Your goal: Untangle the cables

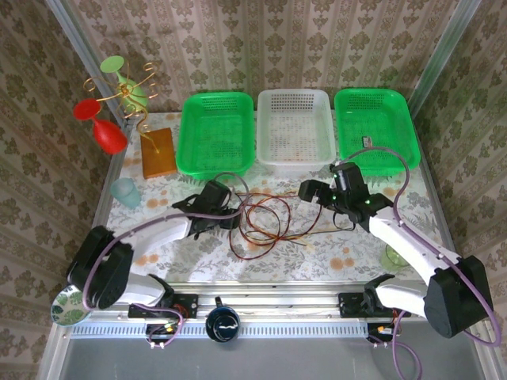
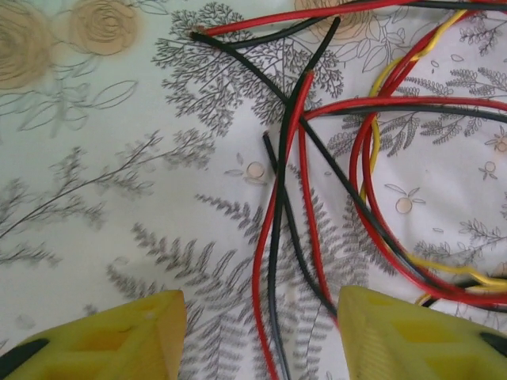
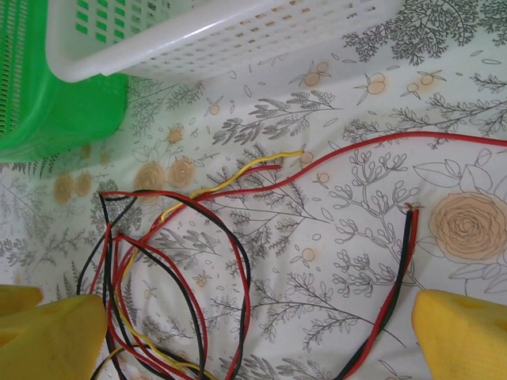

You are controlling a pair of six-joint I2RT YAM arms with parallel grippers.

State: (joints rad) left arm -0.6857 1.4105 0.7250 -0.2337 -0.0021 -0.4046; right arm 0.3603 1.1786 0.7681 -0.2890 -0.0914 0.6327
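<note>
Left tool (image 2: 261, 342): yellow jaws stand part-way apart and grip nothing. A red and a black strand run up between the pads, touching neither.
Why there: it sits low over the left side of the knot, where strands cross. It looks lined up to pinch that pair.
Right tool (image 3: 253, 340): jaws spread wide and empty, hanging over the right side, probably ready to pull against the other arm.
Cables: the tangle of thin black, red and yellow cables (image 1: 261, 226) lies in loose overlapping loops on the floral-cloth tabletop (image 1: 317, 261), between the two tools.
Free ends: several splay outward, so those look like easy picks.
Beyond: the white perforated plastic basket (image 1: 293, 93) stands just behind the tangle.
Progress: loops crossed, nothing separated yet.
</note>
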